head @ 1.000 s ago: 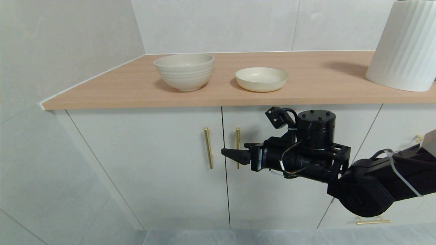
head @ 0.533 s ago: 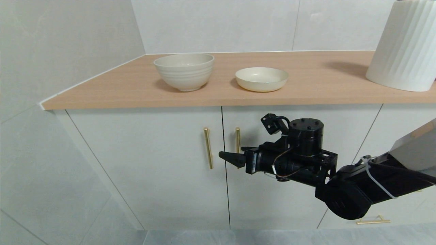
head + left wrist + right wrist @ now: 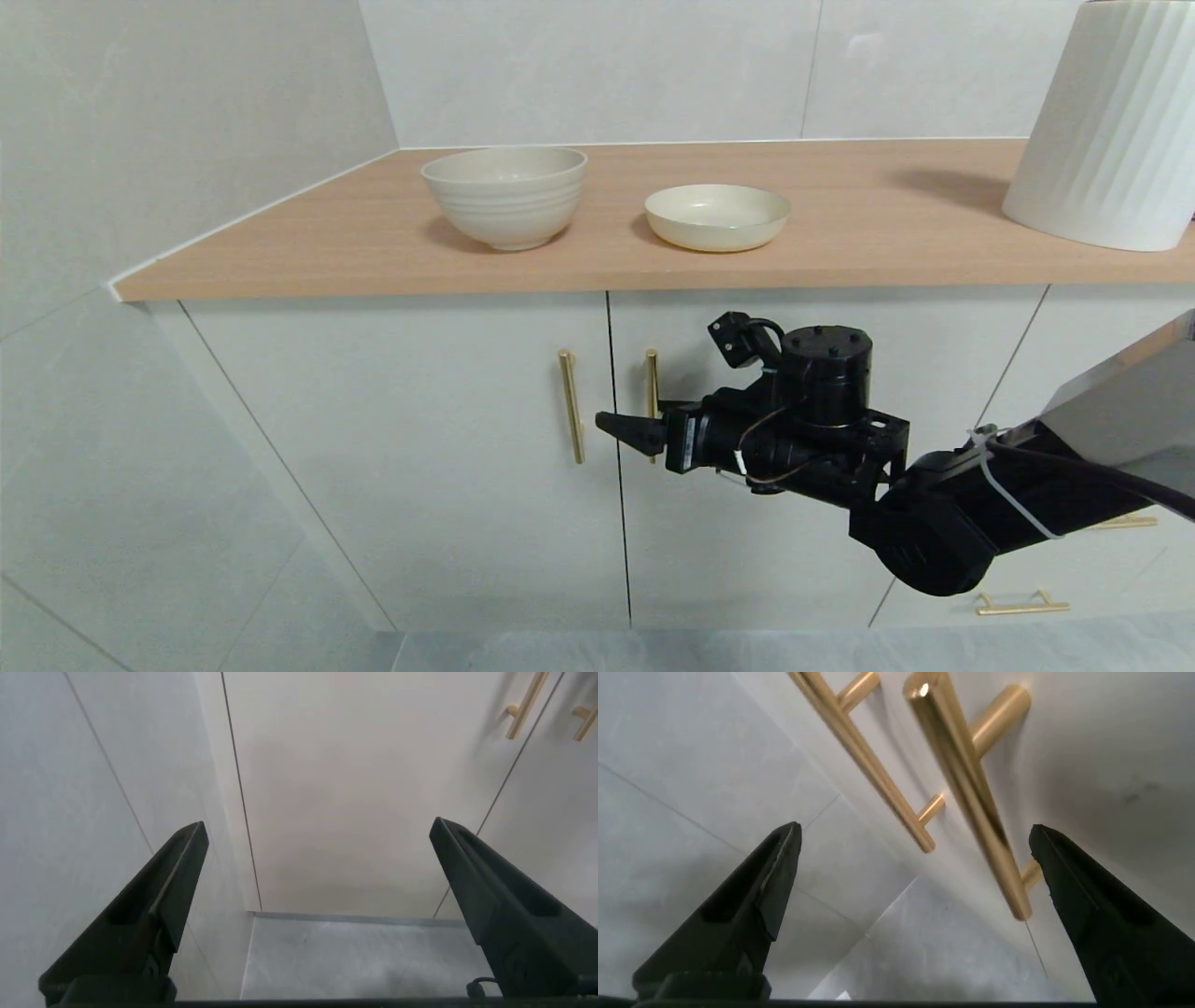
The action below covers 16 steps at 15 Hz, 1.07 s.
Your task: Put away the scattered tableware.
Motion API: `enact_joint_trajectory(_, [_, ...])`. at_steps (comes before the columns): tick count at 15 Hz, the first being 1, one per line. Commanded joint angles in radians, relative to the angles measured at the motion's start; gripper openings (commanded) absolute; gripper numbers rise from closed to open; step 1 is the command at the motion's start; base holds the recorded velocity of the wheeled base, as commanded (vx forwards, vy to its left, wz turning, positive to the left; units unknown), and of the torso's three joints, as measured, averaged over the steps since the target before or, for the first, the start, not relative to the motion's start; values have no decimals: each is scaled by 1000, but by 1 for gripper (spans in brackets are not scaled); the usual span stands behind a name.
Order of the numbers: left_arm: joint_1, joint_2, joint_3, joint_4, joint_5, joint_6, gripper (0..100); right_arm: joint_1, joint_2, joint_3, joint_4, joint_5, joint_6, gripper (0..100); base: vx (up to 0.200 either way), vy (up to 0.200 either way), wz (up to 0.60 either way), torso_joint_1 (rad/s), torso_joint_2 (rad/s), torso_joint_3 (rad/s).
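Looking for the tableware: where is it?

Both pieces sit on the wooden countertop (image 3: pixel 840 252). A deep ribbed bowl (image 3: pixel 504 196) stands toward the corner wall, and a shallow dish (image 3: pixel 717 217) is near it but apart. Both are upright and nothing holds them.

Why is the arm down below them, then?

I judge the cupboard has to be opened first. The right gripper (image 3: pixel 627 431) is level with the right door's handle (image 3: pixel 652 392), a brass bar. Its fingers are spread, and the right wrist view has that bar running between them. Whether a finger touches it, I cannot tell.

And the other one?

The left gripper (image 3: pixel 318 829) hangs low before the cabinet front, well above the floor. Its fingers are wide apart and hold nothing.

Anything in the way?

The left door's handle (image 3: pixel 571 406) stands just beside the target, so a closing finger could catch it too. A tall white ribbed container (image 3: pixel 1111 131) stands well apart at the counter's right end.
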Motion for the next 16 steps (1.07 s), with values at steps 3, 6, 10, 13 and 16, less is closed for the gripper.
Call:
enact_joint_trajectory(3, [1, 0, 0, 0, 0, 0, 100, 10, 2, -6, 0, 1, 31, 100, 0, 0, 0, 0, 0, 0])
enact_joint_trajectory(6, [1, 0, 0, 0, 0, 0, 100, 27, 0, -1, -6, 4, 53, 100, 0, 0, 0, 0, 0, 0])
enact_joint_trajectory(10, [1, 0, 0, 0, 0, 0, 100, 56, -73, 75, -5, 27, 56, 100, 0, 0, 0, 0, 0, 0])
enact_joint_trajectory(13, [1, 0, 0, 0, 0, 0, 100, 74, -169, 155, -2, 87, 56, 100, 0, 0, 0, 0, 0, 0])
enact_joint_trajectory(16, [1, 0, 0, 0, 0, 0, 100, 123, -241, 267, -5, 138, 54, 100, 0, 0, 0, 0, 0, 0])
